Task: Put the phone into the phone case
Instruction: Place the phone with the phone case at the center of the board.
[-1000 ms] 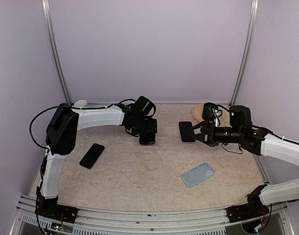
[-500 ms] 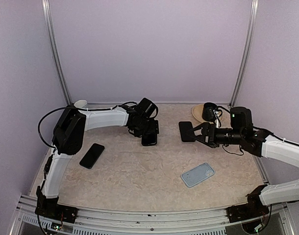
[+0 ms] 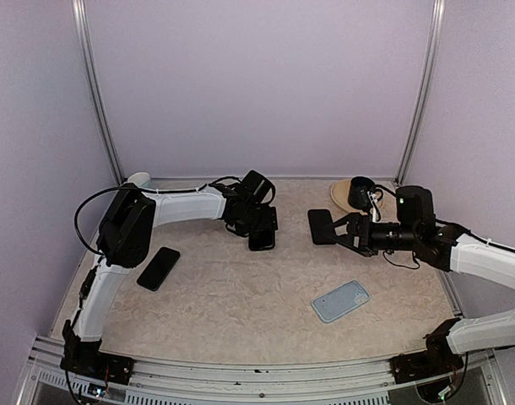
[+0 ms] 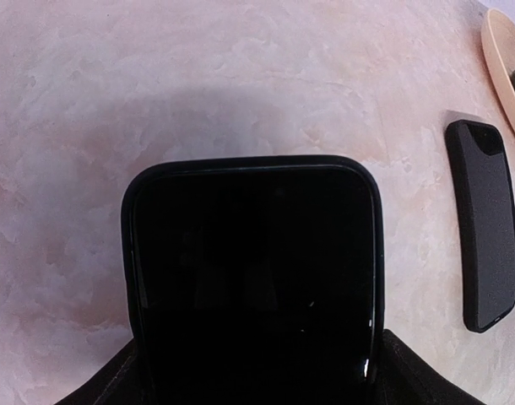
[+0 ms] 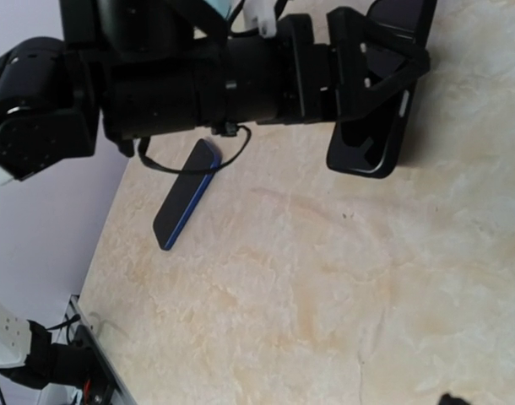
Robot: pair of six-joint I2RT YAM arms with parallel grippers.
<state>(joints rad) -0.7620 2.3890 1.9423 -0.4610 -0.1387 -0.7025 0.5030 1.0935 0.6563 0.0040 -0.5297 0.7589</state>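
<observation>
Left arm (image 3: 181, 205) stretched over mid-table with the left gripper (image 3: 261, 234) pinching the phone (image 4: 253, 278) across its width, screen toward the wrist cam. So the phone was in the jaws, not lying on the top. Right gripper (image 3: 340, 229) hung just beside the black case (image 4: 484, 224), jaws spread wide, nothing between them afaict. The case lay flat, to the right of the phone and apart from it.

How we'd do this step, imo:
- Get the phone's long edges parallel w/ the case first.
- Match camera end to the cutout end.
- Go in low and tilted, one short end under the lip, then press the rest down.
- Have the right arm pin the case's far edge, bc it'd prob skate otherwise.
- The side grip will likely foul the case rim, so let go once one end is seated and push from above.
- We couldn't tell which face of the case was up. If the opening's down, flip it first.

Room: pale lilac walls (image 3: 257, 84) on three sides, metal posts (image 3: 95, 93) in the back corners. The table (image 3: 241, 312) was beige, marbled, looked smooth.

Other bits:
- plate (image 3: 338, 196) back right
- light blue case (image 3: 340, 301) front right
- second phone (image 3: 159, 268) front left
- dark mug (image 3: 360, 191) on the plate
</observation>
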